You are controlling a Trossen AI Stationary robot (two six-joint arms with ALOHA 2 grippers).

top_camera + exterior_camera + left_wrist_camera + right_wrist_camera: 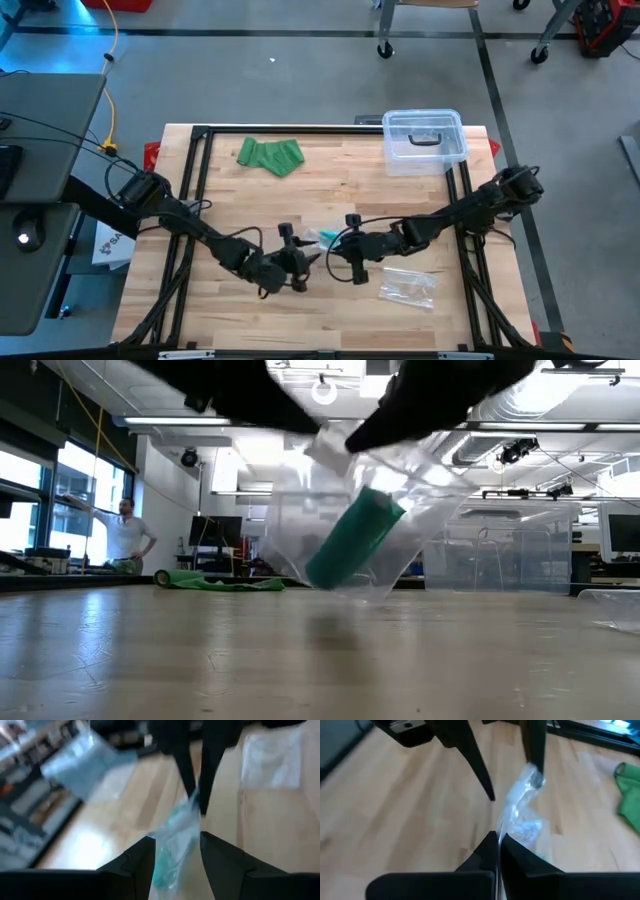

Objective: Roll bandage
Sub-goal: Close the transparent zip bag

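Both grippers meet above mid-counter (250, 200) at a clear bag (345, 525) with the green bandage roll (352, 540) inside. Right gripper (498, 836) fingers pinch the bag's edge; left gripper (175, 852) fingers stand apart around it. Low view cuts off both arms.

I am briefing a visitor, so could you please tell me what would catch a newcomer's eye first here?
Mid-table, both claws meet over a clear bag held off the wood with a green roll inside. The right claw is shut on the bag's edge; the left claw stands open around it. Farther back lie a green cloth and a clear box.
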